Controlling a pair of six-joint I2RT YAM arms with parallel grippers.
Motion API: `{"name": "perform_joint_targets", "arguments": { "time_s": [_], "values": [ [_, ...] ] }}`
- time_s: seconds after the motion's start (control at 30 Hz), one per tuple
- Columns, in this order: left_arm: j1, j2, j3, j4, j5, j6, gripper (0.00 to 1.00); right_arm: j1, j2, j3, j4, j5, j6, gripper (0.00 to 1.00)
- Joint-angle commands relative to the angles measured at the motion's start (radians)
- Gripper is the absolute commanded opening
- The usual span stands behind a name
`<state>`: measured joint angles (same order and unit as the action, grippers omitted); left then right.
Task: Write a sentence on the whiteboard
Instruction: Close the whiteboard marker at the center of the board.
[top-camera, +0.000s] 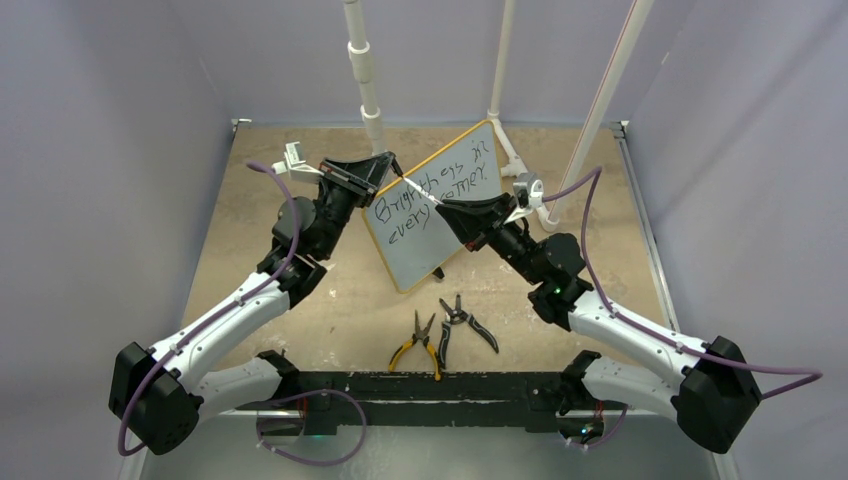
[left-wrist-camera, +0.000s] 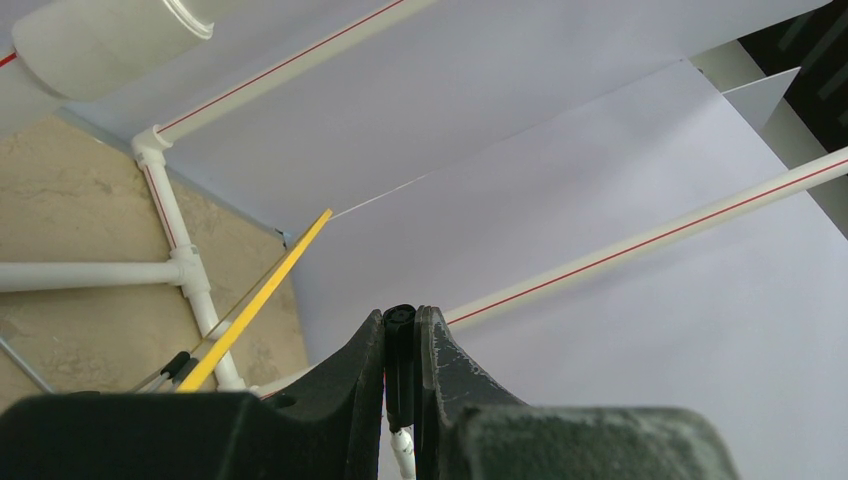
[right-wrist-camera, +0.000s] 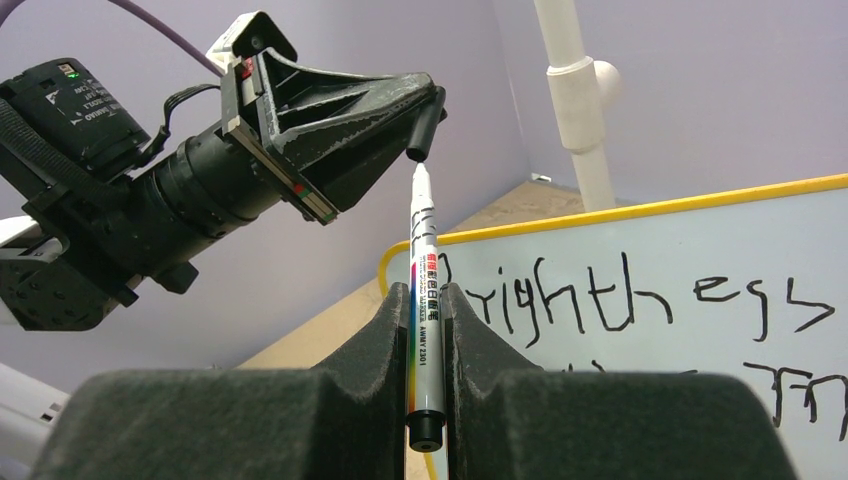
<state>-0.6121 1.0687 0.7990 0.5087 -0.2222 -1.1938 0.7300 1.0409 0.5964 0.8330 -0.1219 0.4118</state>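
The left arm (top-camera: 235, 310) is reaching inward, the left jaws pinching a black cap (right-wrist-camera: 424, 128) at the upper left corner of the whiteboard (top-camera: 410, 255), which is standing tilted on the surface (top-camera: 340, 320) and showing the sentence (top-camera: 420, 190). The right arm (top-camera: 620, 325) is angling inward over the board's face, the right jaws clamping a marker (right-wrist-camera: 424, 260) whose tip is pointing at the cap's mouth.

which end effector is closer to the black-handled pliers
Right. The right end effector is at the middle of the whiteboard, beyond the black-handled pliers; the left end effector is farther back, off its left edge.
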Motion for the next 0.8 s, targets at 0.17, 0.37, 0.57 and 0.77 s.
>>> {"name": "perform_joint_targets", "arguments": {
  "time_s": [0.17,0.37,0.57,0.77],
  "values": [
    [-0.016,0.002,0.002,0.024,-0.002,0.002,0.0,0.001,-0.024,0.044,0.044,0.034,0.015,0.0],
    [-0.018,0.001,0.001,0.015,-0.009,0.014,0.0,0.002,-0.026,0.041,0.051,0.034,0.027,0.0],
    [-0.024,-0.004,0.004,0.001,-0.02,0.04,0.0,0.001,-0.026,0.043,0.047,0.043,0.036,0.0],
    [-0.029,-0.008,0.002,0.003,-0.023,0.042,0.0,0.002,-0.014,0.04,0.046,0.065,0.042,0.0]
  ]
}}
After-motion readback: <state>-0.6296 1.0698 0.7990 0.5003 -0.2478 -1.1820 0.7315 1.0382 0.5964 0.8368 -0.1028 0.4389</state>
